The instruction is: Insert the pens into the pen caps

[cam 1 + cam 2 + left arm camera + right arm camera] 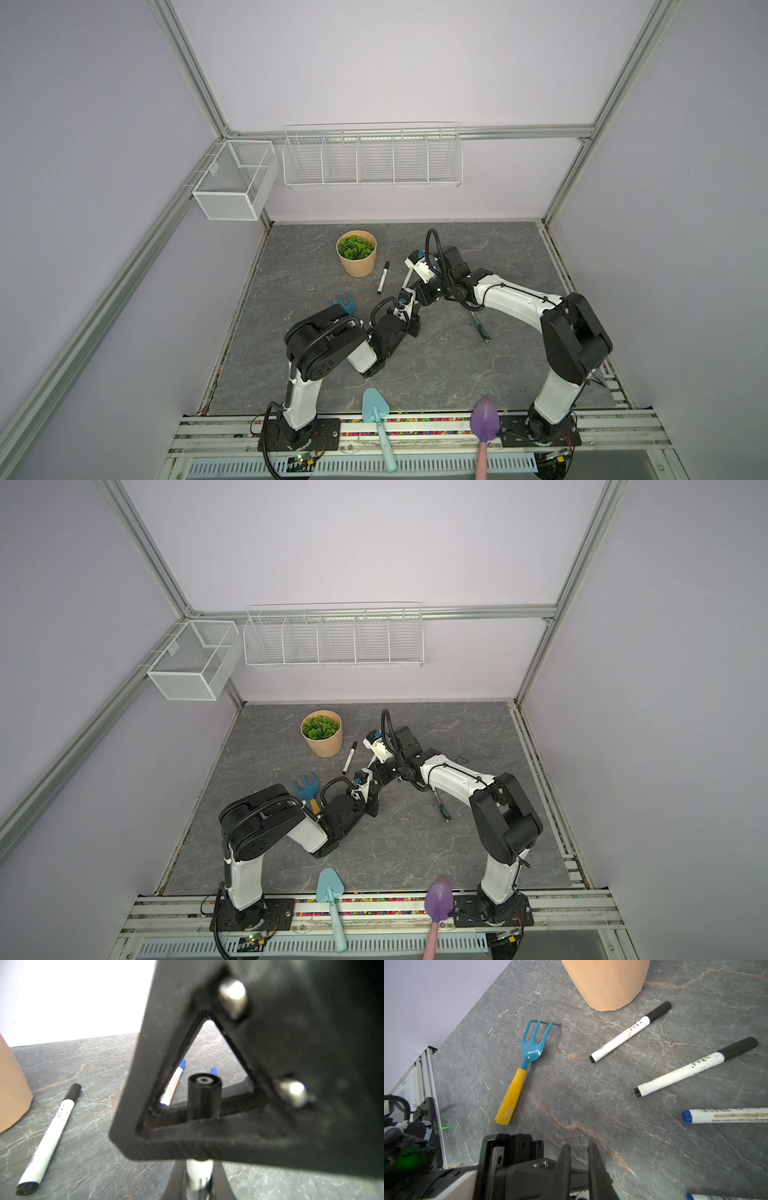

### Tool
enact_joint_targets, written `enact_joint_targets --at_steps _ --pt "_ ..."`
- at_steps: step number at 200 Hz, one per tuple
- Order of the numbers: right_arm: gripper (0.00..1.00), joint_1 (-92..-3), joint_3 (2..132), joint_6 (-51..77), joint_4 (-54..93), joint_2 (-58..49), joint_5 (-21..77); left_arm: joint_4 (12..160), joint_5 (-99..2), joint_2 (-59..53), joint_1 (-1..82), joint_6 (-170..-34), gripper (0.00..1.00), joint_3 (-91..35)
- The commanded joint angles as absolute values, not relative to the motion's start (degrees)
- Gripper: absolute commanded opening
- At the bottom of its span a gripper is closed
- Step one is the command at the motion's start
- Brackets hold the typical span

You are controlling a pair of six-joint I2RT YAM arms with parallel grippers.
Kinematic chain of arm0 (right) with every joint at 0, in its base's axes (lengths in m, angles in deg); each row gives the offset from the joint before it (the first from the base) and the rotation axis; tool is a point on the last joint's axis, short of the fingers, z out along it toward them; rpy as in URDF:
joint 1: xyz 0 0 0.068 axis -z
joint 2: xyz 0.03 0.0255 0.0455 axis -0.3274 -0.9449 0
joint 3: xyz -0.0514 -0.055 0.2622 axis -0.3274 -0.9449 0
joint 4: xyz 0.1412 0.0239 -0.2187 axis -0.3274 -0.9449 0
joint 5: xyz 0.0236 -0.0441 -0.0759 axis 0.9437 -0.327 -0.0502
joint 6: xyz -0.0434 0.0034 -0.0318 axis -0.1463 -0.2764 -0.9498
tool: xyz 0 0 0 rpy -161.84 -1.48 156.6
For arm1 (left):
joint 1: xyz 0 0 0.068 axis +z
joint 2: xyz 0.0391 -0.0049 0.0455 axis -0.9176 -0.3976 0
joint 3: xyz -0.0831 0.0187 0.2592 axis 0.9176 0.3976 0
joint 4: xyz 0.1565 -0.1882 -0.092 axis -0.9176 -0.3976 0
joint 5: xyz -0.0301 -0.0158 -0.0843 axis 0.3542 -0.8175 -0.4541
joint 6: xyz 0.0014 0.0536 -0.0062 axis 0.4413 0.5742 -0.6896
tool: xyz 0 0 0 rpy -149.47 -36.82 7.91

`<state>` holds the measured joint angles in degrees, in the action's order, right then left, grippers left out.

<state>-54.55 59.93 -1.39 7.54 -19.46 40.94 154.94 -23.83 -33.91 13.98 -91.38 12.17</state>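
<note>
My left gripper (199,1180) is shut on a white pen (200,1169) that stands upright between its fingers. Above it sits a black pen cap (204,1095), seen through the triangular frame of my right gripper's finger (207,1142). My right gripper (579,1159) has its fingers a little apart. Both grippers meet mid-table in a top view (417,303). Two pens with black caps on them (631,1030) (695,1066) lie near the pot, and two blue-ended pens (726,1114) (716,1196) lie beside them. The blue cap (213,1071) of one shows behind.
A tan pot with a green plant (356,253) stands at the back. A blue rake with a yellow handle (527,1059) lies on the left. A green-handled tool (480,328) lies under the right arm. Teal (376,409) and purple (483,419) trowels rest at the front edge.
</note>
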Motion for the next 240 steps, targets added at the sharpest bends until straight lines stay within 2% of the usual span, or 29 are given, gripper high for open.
enact_joint_targets --at_steps 1,98,240 --pt "0.07 -56.12 54.28 0.56 -25.87 -25.03 49.73 162.94 -7.93 -34.21 20.17 -98.07 0.0 11.24" --pt "0.07 -57.14 56.8 -2.89 -28.32 -32.65 41.35 162.98 -8.08 -32.8 23.97 -102.21 0.0 5.2" --pt "0.07 -56.0 52.64 -2.35 -25.1 -32.33 42.82 162.98 -15.11 -27.37 28.86 -100.46 0.0 -1.88"
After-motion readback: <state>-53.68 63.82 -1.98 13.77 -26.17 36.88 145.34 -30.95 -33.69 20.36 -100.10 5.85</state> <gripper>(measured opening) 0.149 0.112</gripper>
